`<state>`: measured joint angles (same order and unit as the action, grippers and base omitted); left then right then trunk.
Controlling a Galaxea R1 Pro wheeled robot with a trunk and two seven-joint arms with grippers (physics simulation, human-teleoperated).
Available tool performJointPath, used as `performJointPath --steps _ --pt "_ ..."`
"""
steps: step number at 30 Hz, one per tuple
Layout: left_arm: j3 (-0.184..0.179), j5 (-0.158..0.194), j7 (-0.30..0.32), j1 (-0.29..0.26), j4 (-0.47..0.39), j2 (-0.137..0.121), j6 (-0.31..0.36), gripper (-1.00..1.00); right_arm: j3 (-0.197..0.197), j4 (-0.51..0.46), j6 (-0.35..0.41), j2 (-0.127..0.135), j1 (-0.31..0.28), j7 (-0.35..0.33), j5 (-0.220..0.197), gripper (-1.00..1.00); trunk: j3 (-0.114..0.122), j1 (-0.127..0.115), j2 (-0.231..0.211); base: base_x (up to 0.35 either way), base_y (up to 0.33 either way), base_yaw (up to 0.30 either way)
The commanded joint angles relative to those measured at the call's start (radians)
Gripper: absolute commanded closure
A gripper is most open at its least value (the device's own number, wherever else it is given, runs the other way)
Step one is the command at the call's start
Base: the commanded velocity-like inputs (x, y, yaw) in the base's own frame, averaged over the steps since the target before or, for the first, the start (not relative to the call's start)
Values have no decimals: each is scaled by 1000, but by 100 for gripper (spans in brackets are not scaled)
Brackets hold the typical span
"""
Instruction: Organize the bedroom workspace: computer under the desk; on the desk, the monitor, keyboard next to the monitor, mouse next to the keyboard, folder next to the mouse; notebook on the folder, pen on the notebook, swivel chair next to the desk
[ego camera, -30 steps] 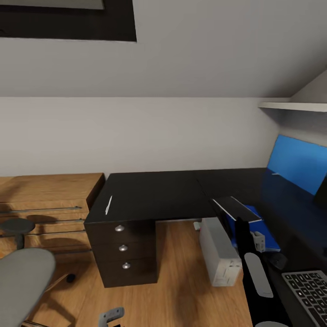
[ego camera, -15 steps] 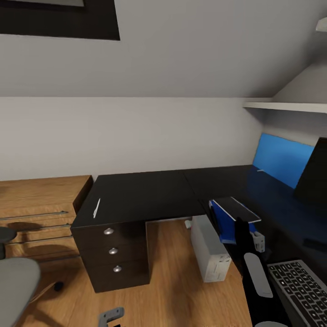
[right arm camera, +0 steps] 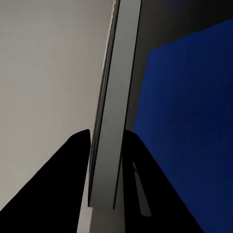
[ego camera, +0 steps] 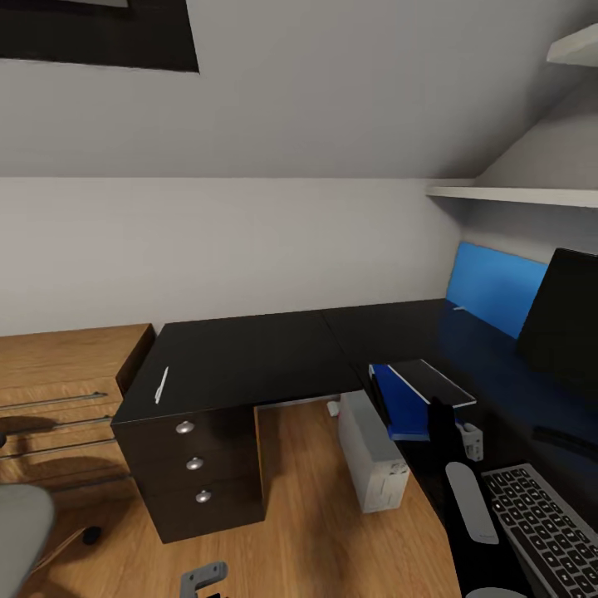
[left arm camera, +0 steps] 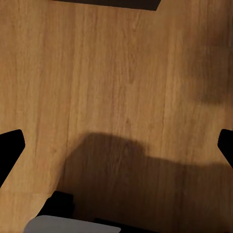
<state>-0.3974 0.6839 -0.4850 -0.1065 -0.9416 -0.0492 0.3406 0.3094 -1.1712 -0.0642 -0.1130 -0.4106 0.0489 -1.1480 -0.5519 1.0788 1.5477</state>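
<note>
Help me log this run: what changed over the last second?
The head camera swung right, so the whole view slid left: the monitor came into frame and the swivel chair has nearly left it. Only the held notebook itself moved. The right end effector stays shut on the notebook over the folder; the pen stays on the desk.

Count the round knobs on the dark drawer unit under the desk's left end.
3: top knob, middle knob, bottom knob, in a column down the drawer fronts.

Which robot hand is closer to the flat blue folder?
Right. The right hand, gripping a thin grey-edged notebook, sits just above the flat blue folder. The left hand hangs low over the wooden floor, far away.
</note>
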Motion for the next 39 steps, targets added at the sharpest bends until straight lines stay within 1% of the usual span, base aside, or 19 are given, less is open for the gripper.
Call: performJointPath --steps 1,5,9,14,28,32,35,39 --pt "-4 8 -9 -1 -2 -1 1 -100 -4 0 -2 -1 -1 6 -8 100 -1 0 1 0 0 -2" --pt "-4 8 -9 -1 -2 -1 1 -100 -11 2 -2 -2 -1 34 -4 100 -1 0 1 0 0 -1" --pt "-4 8 -9 -1 -2 -1 1 -100 -51 4 -3 -1 -1 60 -2 100 -1 0 1 0 0 0" --pt "-4 8 -9 -1 -2 -1 1 -100 -67 6 -3 -1 -1 68 -1 100 -1 0 1 0 0 0" --pt "-4 8 -9 -1 -2 -1 1 -100 -67 8 -5 0 -1 71 -1 100 -1 0 1 31 0 0" --pt "-4 8 -9 -1 -2 -1 1 -100 -66 8 -5 0 -1 87 -1 100 -1 0 1 1 0 0" --pt "-4 8 -9 -1 -2 -1 1 -100 -66 8 -6 0 -1 112 0 100 -1 0 1 0 0 0" --pt "-4 8 -9 -1 -2 -1 1 -100 -66 8 -6 0 -2 118 0 100 -1 0 1 0 0 0"
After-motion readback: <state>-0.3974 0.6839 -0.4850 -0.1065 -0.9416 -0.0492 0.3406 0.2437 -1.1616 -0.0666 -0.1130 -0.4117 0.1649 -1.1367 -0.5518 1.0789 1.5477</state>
